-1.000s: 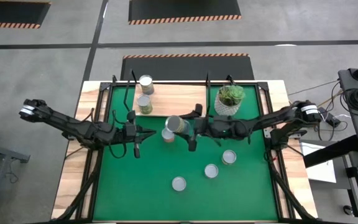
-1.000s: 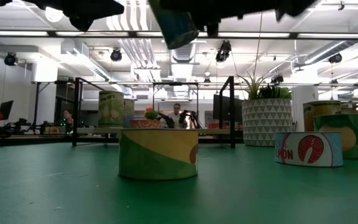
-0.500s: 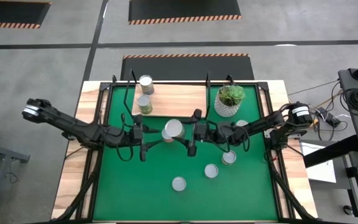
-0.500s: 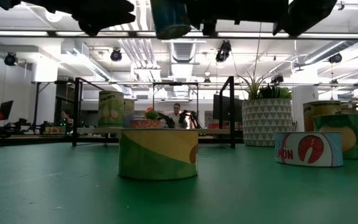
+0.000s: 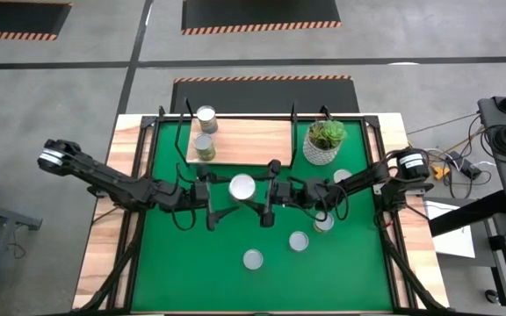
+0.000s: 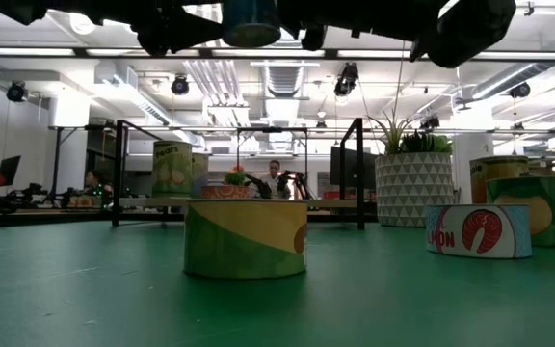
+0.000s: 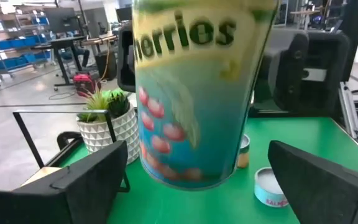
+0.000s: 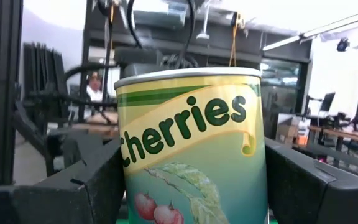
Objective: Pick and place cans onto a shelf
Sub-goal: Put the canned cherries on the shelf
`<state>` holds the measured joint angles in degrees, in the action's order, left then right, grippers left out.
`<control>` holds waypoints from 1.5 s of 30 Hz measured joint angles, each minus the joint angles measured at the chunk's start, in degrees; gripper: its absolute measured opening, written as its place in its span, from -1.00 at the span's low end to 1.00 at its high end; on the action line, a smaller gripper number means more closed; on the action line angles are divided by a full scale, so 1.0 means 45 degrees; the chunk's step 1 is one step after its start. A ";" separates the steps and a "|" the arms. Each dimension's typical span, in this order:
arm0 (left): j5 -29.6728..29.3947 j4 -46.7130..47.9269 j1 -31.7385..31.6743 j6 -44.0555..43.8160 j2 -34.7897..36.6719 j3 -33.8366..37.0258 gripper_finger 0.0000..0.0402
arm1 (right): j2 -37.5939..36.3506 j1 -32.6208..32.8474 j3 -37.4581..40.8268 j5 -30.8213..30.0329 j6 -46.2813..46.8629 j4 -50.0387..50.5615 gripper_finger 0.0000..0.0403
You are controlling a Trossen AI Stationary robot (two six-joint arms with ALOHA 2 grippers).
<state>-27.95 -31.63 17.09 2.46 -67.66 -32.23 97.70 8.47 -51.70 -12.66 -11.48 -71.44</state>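
Cherries can (image 5: 242, 186) held upright above the green mat (image 5: 183, 254), just in front of the shelf (image 5: 249, 140) – clamped between the fingers (image 8: 79, 186) of the right gripper (image 5: 266, 213). Left gripper (image 5: 211, 217) facing it from the other side, fingers (image 7: 86, 180) spread wide and clear of the can's sides. Two cans (image 5: 205, 132) standing on the shelf's left end, away from the potted plant (image 5: 324, 140). Five more cans (image 5: 253, 259) resting on the mat.
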 joint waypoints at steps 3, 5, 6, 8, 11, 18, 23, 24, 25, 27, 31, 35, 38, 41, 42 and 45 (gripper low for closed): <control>-0.0221 -0.0508 -0.0148 0.0002 -0.0183 0.0000 0.84 | 0.0247 -0.0024 -0.0020 0.0441 0.0218 -0.0733 0.46; -0.0223 -0.0692 -0.0161 0.0016 -0.0292 0.0000 0.83 | 0.0436 0.0015 -0.0166 0.0478 0.0226 -0.1035 0.46; -0.0239 -0.0692 -0.0149 0.0092 -0.0340 0.0000 0.82 | 0.0506 0.0034 -0.0231 0.0485 0.0198 -0.1066 0.46; -0.0166 -0.0846 -0.0142 0.0240 -0.0468 0.0000 0.81 | 0.0724 0.0064 -0.0492 0.0484 0.0079 -0.1249 0.46; -0.0198 -0.1033 -0.0151 0.0343 -0.0554 0.0000 0.78 | 0.1071 0.0073 -0.0919 0.0473 -0.0013 -0.1323 0.46; -0.0183 -0.1071 -0.0142 0.0575 -0.0577 0.0000 0.54 | 0.1491 0.0083 -0.1562 0.0426 -0.0021 -0.1153 0.46; -0.0208 -0.1017 -0.0142 0.0525 -0.0568 0.0000 0.47 | 0.1500 0.0074 -0.1564 0.0393 0.0325 -0.1147 0.54; -0.0229 -0.0991 -0.0142 0.0529 -0.0568 0.0000 0.47 | 0.1499 0.0062 -0.1552 0.0397 0.0418 -0.1147 0.58; -0.0246 -0.0961 -0.0142 0.0569 -0.0568 0.0000 0.48 | 0.1499 0.0058 -0.1549 0.0407 0.0518 -0.1147 0.62; -0.0251 -0.0949 -0.0156 0.0708 -0.0568 0.0000 0.52 | 0.1494 0.0058 -0.1549 0.0426 0.0628 -0.1147 0.70; -0.0268 -0.0529 -0.0156 0.0775 -0.0438 0.0000 0.54 | 0.1350 0.0063 -0.1485 0.0467 0.0634 -0.0918 0.80; -0.0330 0.0791 -0.0156 0.0782 -0.0081 0.0000 0.52 | 0.0314 0.0063 -0.1484 0.0049 0.0600 0.1445 0.81; -0.0348 0.1938 -0.0156 0.0751 0.0353 0.0000 0.52 | -0.0853 0.0063 -0.1738 -0.0262 0.0765 0.4800 0.81; -0.0371 0.2907 -0.0160 0.0561 0.0745 0.0000 0.52 | -0.1885 0.0040 -0.2547 -0.0354 0.1355 0.8721 0.82; -0.0381 0.3081 -0.0161 0.0523 0.0857 0.0000 0.52 | -0.2184 0.0039 -0.2986 -0.0360 0.1525 1.0114 0.82; -0.0355 0.3692 -0.0157 0.0400 0.1097 0.0000 0.52 | -0.2613 0.0039 -0.4452 -0.0426 0.1889 1.3780 0.82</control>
<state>-29.55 -15.01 16.38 4.26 -62.72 -32.23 85.94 8.64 -71.74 -14.58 -2.97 -9.43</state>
